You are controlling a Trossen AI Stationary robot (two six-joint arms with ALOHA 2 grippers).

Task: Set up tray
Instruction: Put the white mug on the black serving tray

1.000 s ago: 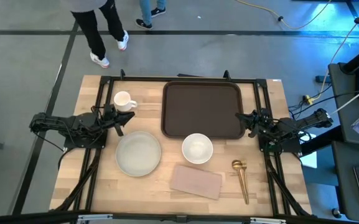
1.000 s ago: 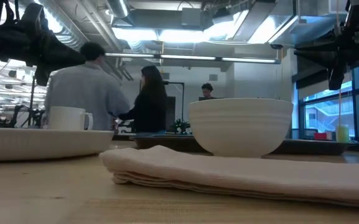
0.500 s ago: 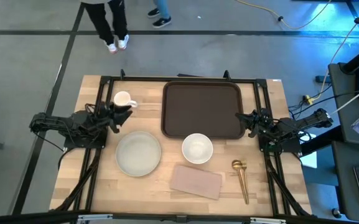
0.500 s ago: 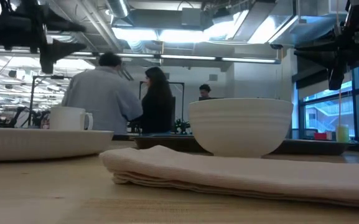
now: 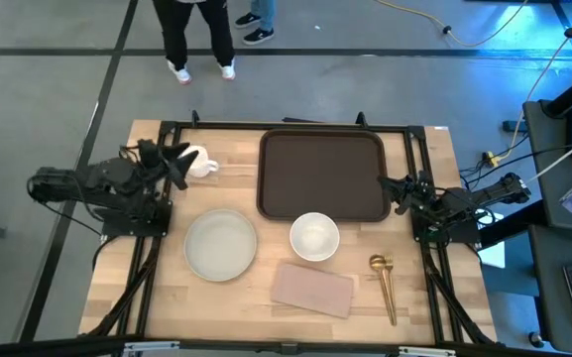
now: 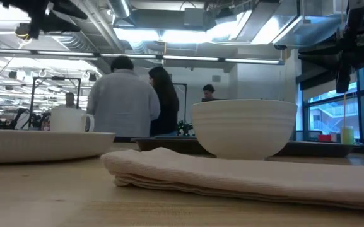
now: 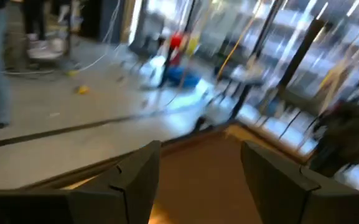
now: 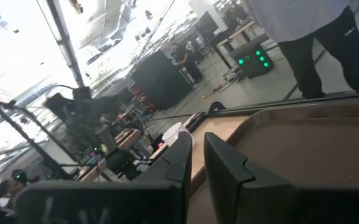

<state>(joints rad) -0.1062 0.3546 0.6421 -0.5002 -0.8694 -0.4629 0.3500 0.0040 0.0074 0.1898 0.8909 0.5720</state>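
The dark brown tray (image 5: 322, 176) lies at the table's far middle with nothing on it. A white mug (image 5: 199, 163) stands to its left. A white plate (image 5: 220, 245), a white bowl (image 5: 314, 236), a pinkish napkin (image 5: 311, 289) and a gold spoon (image 5: 384, 284) lie nearer the front. My left gripper (image 5: 178, 159) hangs open, high above the table beside the mug; its wrist view shows the wide gap (image 7: 199, 152). My right gripper (image 5: 397, 188) is shut and hovers at the tray's right edge (image 8: 198, 146).
Black frame rails (image 5: 286, 127) run along the table's far edge and down both sides. Bare wood shows at the front left and front right. People stand on the floor beyond the far edge (image 6: 123, 94).
My left gripper has opened. It has risen and drawn back toward the table's far left, from beside the plate to next to the mug. The people behind the table have shifted a little.
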